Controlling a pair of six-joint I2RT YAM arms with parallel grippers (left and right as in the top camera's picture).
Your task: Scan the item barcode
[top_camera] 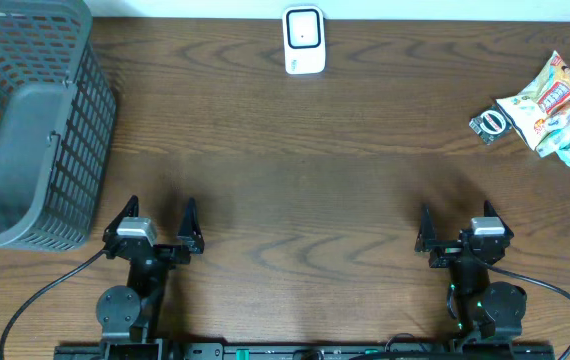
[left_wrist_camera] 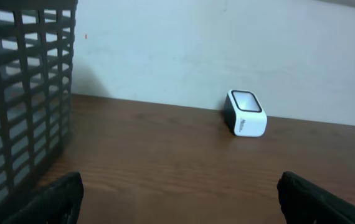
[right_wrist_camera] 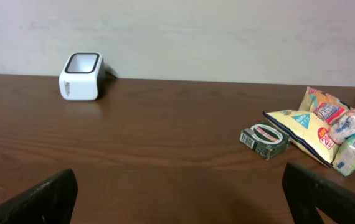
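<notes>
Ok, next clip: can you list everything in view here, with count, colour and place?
basket: one, grey plastic mesh, far left of the table
barcode scanner: one, white, back centre
small box: one, dark green with a red-and-white label, back right, against the packets
snack packets: a pile, count unclear, yellow, white and teal, back right
table: one, dark brown wood
left gripper: one, black, open, front left
right gripper: one, black, open, front right

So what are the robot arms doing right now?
Nothing much yet. The left gripper and right gripper both sit open and empty near the front of the table. The snack packets lie untouched at the far right, the white scanner waits at the back edge, and a grey basket stands on the left.
</notes>
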